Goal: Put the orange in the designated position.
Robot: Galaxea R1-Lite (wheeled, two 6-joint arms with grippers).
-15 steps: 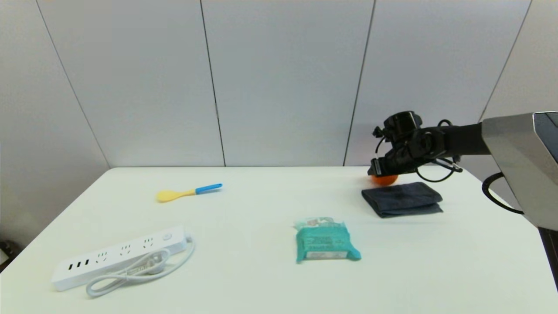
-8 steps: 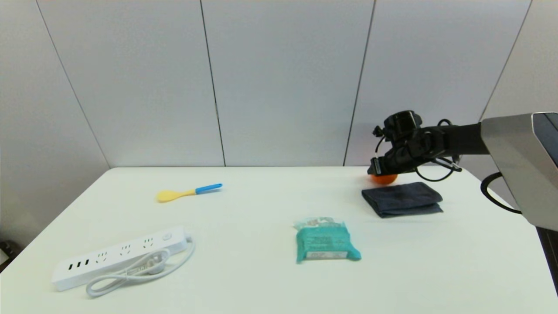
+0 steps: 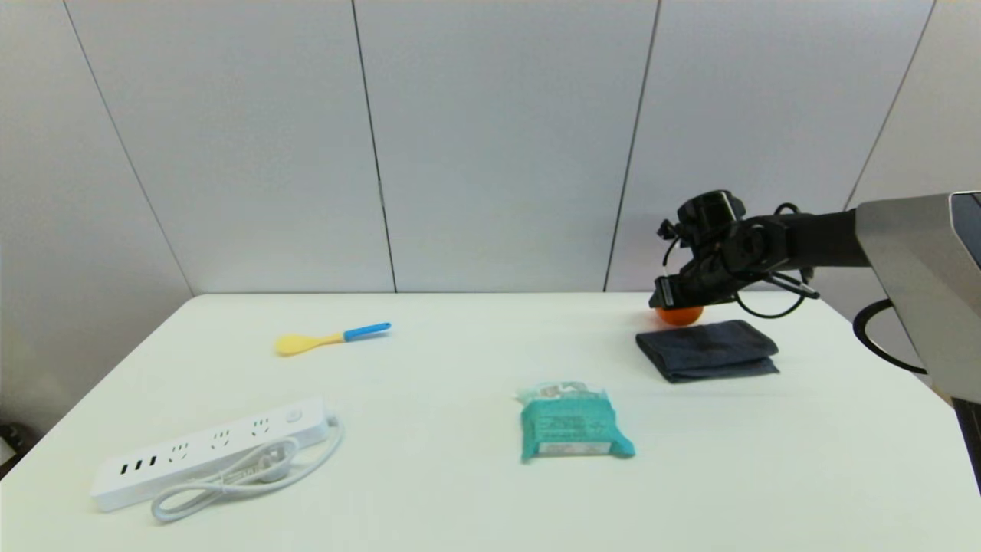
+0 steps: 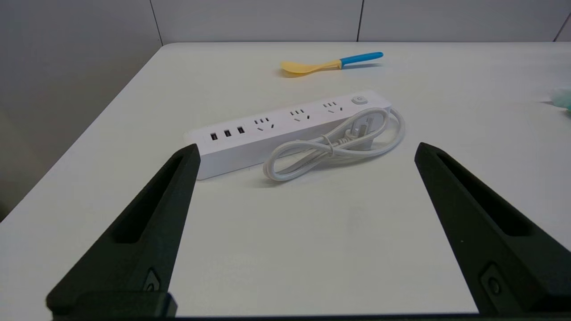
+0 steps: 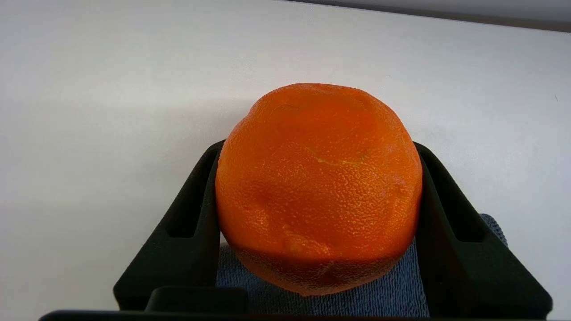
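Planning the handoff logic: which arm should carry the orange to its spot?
Right. The right tool is already shut on the orange by the folded cloth; the left tool sits open near the power strip.

Plain white surface [image 3: 460, 506] with rounded far corners, pale grey panelled wall [image 3: 498, 146] close behind it, thin dark vertical seams between the panels, wall angling in at both sides, even soft light, strip of dark floor [image 3: 9, 441] at lower left

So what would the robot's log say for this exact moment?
right gripper: shut on orange | behind folded cloth | left gripper: open, idle near power strip
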